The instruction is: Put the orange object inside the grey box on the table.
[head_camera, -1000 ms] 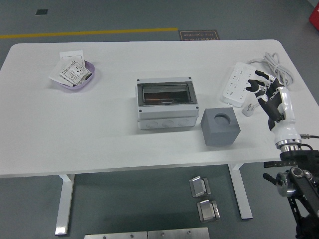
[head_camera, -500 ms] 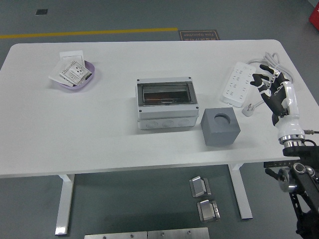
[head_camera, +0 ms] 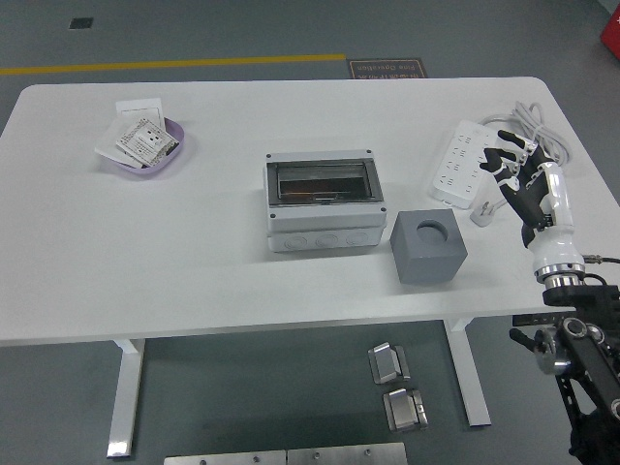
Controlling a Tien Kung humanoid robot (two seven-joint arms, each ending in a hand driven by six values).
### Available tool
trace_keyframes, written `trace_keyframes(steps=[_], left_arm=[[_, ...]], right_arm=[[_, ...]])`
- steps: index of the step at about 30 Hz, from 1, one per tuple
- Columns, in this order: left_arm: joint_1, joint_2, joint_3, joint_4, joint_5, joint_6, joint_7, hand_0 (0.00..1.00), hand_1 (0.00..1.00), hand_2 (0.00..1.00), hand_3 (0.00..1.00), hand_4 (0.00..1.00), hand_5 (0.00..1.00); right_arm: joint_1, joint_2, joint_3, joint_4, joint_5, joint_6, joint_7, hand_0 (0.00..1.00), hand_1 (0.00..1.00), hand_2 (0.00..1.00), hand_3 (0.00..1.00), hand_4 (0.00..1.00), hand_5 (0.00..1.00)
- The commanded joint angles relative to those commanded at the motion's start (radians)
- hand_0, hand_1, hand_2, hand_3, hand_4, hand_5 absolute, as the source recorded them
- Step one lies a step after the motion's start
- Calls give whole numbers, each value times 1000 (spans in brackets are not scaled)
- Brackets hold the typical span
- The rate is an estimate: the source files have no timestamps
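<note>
Lab/workshop; concrete floor (head_camera: pixel 242 34) w/ yellow line (head_camera: pixel 174 65)

Bowl (head_camera: pixel 153 155): purple, at ten o'clock on the table (head_camera: pixel 194 271), holding white packets.
Power strip (head_camera: pixel 463 165): white, at two o'clock, cable coiled behind.
Cube (head_camera: pixel 428 246): grey, round dimple on top, at four o'clock.

- table (head_camera: pixel 194 271): white
- dish (head_camera: pixel 172 155): lilac
- cube (head_camera: pixel 428 246): dark grey
- box (head_camera: pixel 325 203): light grey, smoky lid
- power strip (head_camera: pixel 463 167): white
- right hand (head_camera: pixel 518 184): black, white

Right hand (head_camera: pixel 518 179) over power strip (head_camera: pixel 463 164), fingers (head_camera: pixel 500 157) spread, empty; grey box (head_camera: pixel 428 246) beside enclosure (head_camera: pixel 324 201).
</note>
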Motion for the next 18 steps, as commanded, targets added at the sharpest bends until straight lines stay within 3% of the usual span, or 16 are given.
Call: trace_keyframes(steps=[18], left_arm=[[-9,-27,1,0,31,-4,-7,680,684,587,656,636,386]], right_arm=[[68,-35,-46,-50,-5,28,-16,684,559,629,719,926,494]])
